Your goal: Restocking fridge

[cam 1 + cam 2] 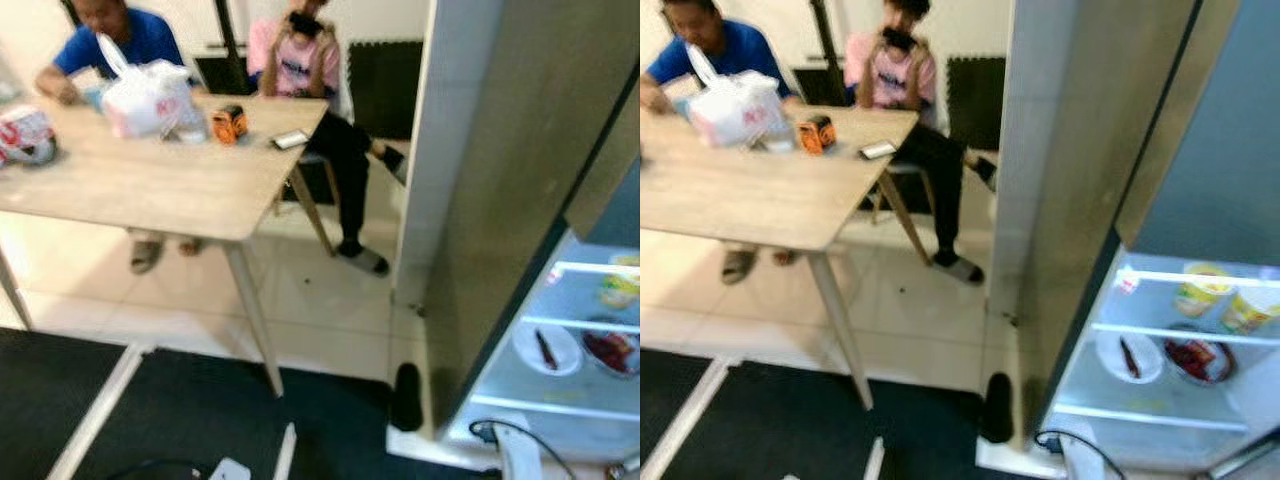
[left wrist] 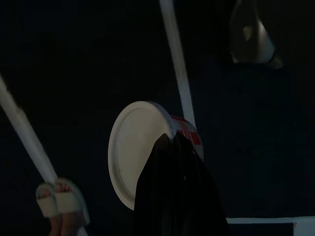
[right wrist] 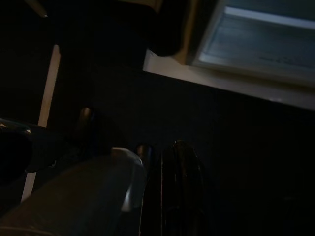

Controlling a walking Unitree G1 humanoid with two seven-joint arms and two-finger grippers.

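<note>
Sitting two people [image 1: 300, 60], one table [image 1: 150, 185] — one fridge [image 1: 1160, 340]

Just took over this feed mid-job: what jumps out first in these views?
The open fridge on the right glows brightest, its shelves holding two yellow cups, a white plate and a bowl of red food. To the left, two people sit behind a wooden table bearing a white plastic bag. In the dark left wrist view, the left gripper holds a white-lidded tub.
</note>
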